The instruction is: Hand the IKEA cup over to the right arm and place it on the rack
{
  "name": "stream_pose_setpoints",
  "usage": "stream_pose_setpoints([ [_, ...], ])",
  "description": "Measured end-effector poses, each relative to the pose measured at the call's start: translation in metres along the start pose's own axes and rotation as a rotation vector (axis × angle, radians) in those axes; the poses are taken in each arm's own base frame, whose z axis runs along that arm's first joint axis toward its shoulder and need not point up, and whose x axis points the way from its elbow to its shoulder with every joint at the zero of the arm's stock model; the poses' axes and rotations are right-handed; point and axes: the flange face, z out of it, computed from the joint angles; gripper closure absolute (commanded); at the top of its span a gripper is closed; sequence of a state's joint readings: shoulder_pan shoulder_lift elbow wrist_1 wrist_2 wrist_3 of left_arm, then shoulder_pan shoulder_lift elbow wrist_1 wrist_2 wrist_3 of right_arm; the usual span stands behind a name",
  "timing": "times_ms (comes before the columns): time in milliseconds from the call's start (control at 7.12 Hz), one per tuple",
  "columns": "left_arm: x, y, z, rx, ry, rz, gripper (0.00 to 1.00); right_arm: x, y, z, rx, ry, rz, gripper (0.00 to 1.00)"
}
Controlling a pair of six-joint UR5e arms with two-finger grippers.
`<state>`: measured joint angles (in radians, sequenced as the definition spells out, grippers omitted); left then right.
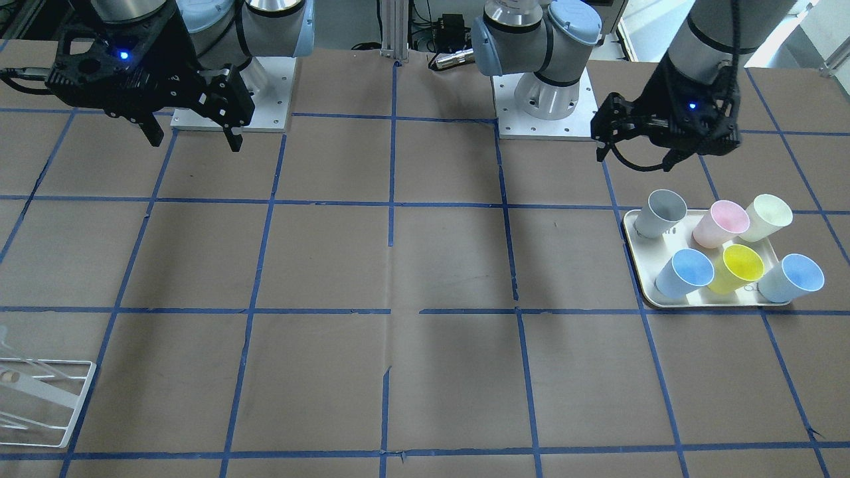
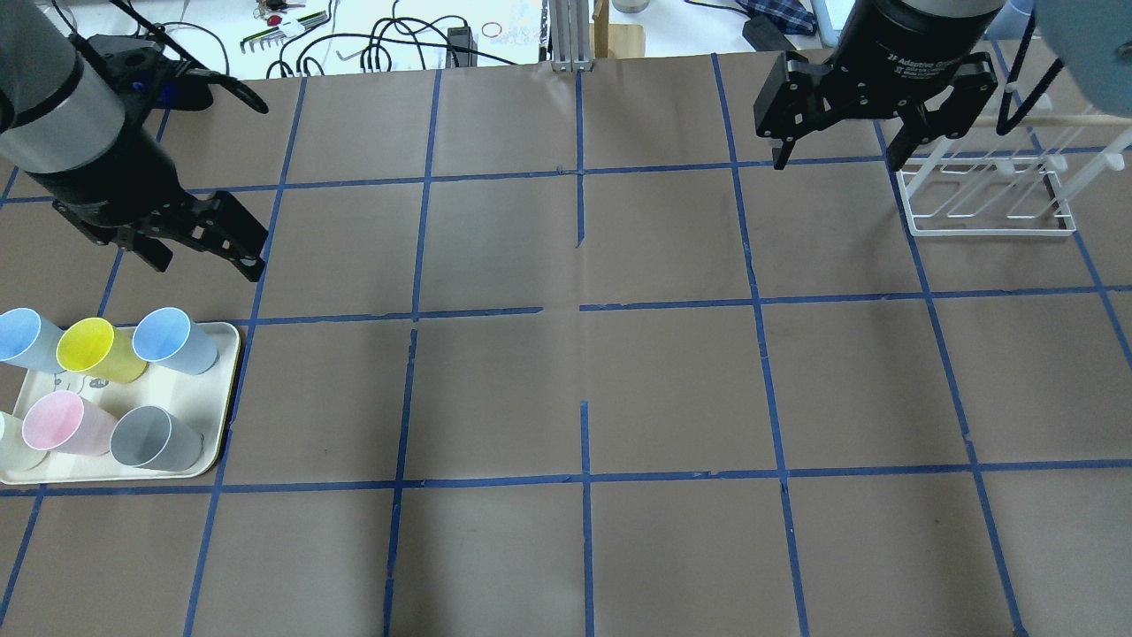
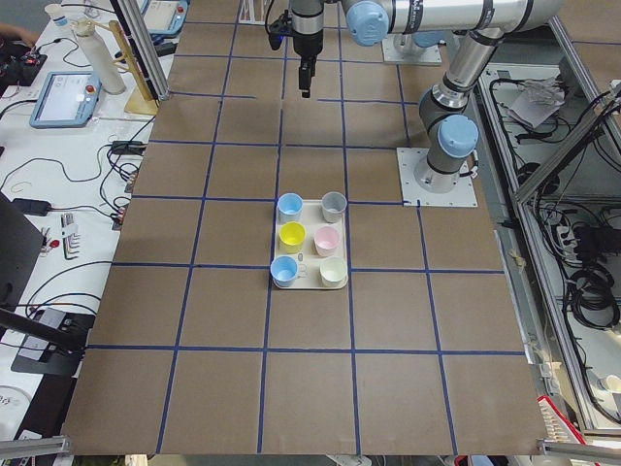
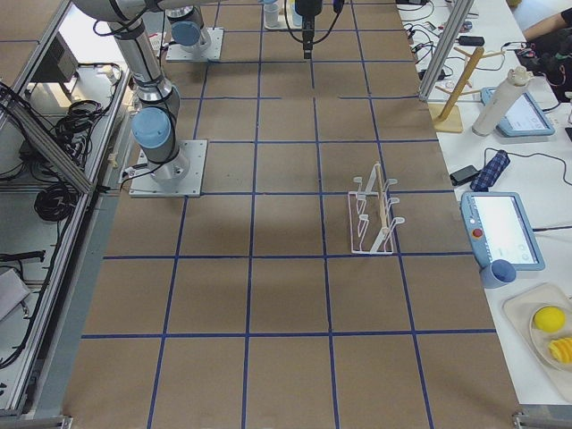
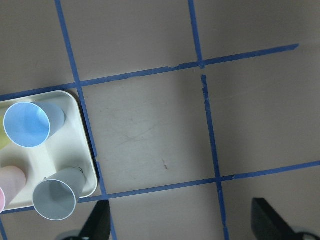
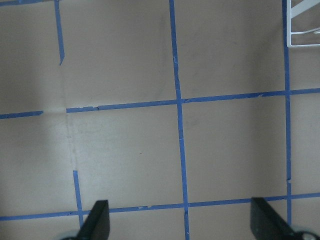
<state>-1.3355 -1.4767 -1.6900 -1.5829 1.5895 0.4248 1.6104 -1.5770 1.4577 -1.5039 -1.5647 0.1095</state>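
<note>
Two pale blue IKEA cups stand upright on a cream tray at the table's left, among yellow, pink, grey and off-white cups. They also show in the front view, and one shows in the left wrist view. My left gripper hangs open and empty above the table, just beyond the tray. My right gripper is open and empty, high up beside the white wire rack.
The yellow cup, pink cup and grey cup share the tray. Brown table with a blue tape grid. Both arm bases stand at the robot's edge. Cables and tools lie beyond the far edge.
</note>
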Motion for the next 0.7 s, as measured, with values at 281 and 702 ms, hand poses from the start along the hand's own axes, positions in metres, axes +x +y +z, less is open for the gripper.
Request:
stream_pose_setpoints([
  [281, -0.081, 0.004, 0.017, -0.006, 0.011, 0.124, 0.09, 0.003, -0.002, 0.003, -0.006, 0.0, 0.0, 0.0],
  [702, -0.165, 0.007, 0.073, -0.011, 0.032, 0.195, 0.28, 0.01, -0.006, 0.004, -0.007, 0.005, -0.015, 0.0],
])
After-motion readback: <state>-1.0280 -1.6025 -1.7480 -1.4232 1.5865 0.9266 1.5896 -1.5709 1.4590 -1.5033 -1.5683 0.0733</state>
